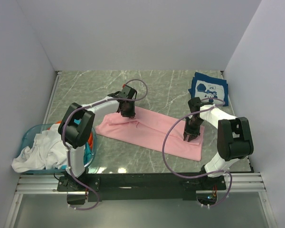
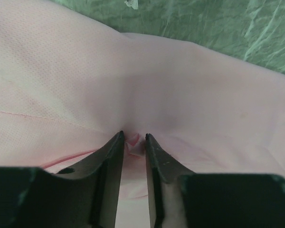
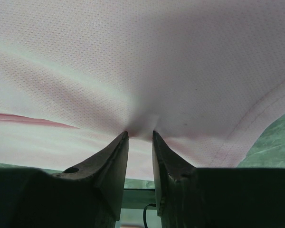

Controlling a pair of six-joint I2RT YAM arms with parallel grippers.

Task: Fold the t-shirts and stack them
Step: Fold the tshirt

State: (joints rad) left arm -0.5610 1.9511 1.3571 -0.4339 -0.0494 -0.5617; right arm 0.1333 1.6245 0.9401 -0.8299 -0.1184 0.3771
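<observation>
Pink t-shirt (image 1: 152, 132) across mid worktop (image 1: 171, 90) — my left pincer (image 1: 128, 114) pinches cloth at its far-left end, my right pincer (image 1: 192, 137) is part open over its near-right end — navy t-shirt (image 1: 209, 89) folded far right.

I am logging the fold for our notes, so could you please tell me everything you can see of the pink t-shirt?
The pink t-shirt is plain, light pink, fine-meshed knit with a stitched hem. It lies folded into a long band slanting across the middle of the grey marbled table, rumpled at its left end. The left hand pinches a small ridge near that end; the right hand is part open over cloth near the other end, by the hem. Nothing else touches it.
</observation>
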